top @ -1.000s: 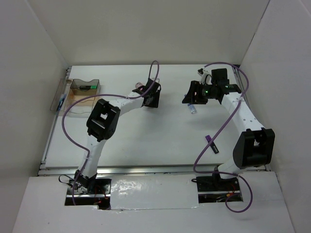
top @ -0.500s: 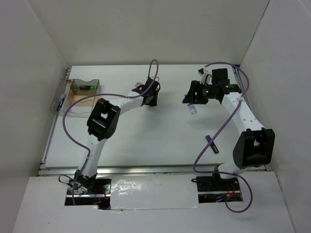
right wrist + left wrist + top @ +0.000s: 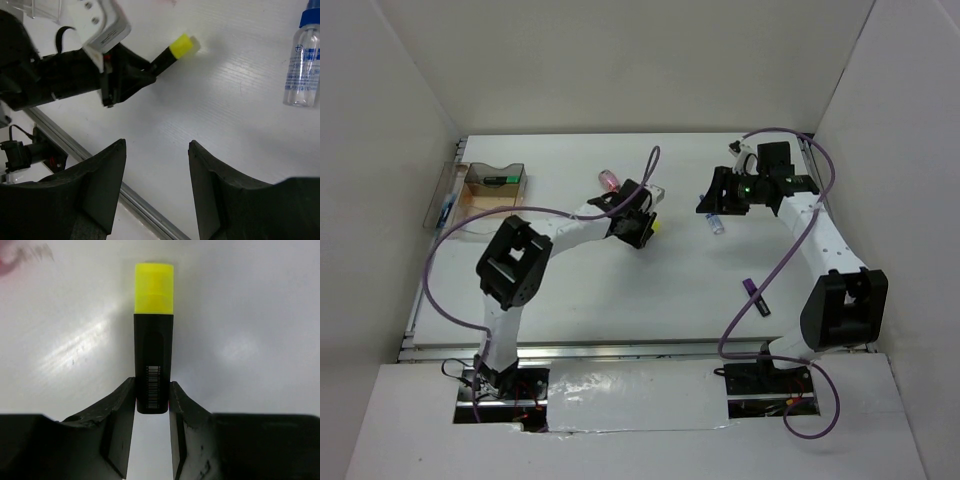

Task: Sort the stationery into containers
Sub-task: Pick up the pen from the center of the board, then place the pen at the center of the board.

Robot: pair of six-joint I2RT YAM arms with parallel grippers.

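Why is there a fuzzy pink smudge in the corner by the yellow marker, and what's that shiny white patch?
Left wrist view: the pink smudge is blurred, too fuzzy to name; the white patch is light glaring off the table; the yellow-capped highlighter is sharp. Right wrist view: its yellow cap throws a soft shadow on the table.

Light: bright, even, from above. Glare: soft sheen on white desk (image 3: 75, 347), left wrist view. Shadows: faint, beside yellow-capped highlighter (image 3: 153, 340). Focus: left hand (image 3: 152, 386) dark, soft-edged; top-left corner smeared.
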